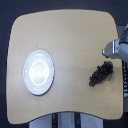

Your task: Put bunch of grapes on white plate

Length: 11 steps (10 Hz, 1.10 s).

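The bunch of grapes (100, 74) is a dark purple cluster with a bit of green at its right end, lying on the wooden table toward the exterior view's right. The white plate (39, 71) lies flat on the table toward the exterior view's left, nothing on it. My gripper (106, 52) comes in from the right edge, its grey tip hovering just above and slightly right of the grapes, apart from them. The picture is too coarse to show how its jaws stand. Nothing is visibly held.
The light wooden table (70, 35) has rounded corners. Its right edge runs close past the grapes, beside the arm. Dark floor surrounds the table, and a grey stand shows below the front edge.
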Available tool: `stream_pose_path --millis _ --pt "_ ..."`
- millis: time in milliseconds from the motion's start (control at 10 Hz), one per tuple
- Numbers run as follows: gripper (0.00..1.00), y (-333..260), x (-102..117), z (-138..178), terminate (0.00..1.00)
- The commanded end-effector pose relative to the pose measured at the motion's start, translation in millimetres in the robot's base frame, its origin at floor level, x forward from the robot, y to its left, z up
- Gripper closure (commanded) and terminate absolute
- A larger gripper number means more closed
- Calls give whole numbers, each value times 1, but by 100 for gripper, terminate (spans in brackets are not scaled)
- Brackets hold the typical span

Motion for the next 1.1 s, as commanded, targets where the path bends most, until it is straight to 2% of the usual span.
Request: stream_pose_path --millis 0,500,1000 --pt "0 -13 -24 -45 0" --pt "0 6 -31 -89 0" --pt "0 35 -30 -115 0"
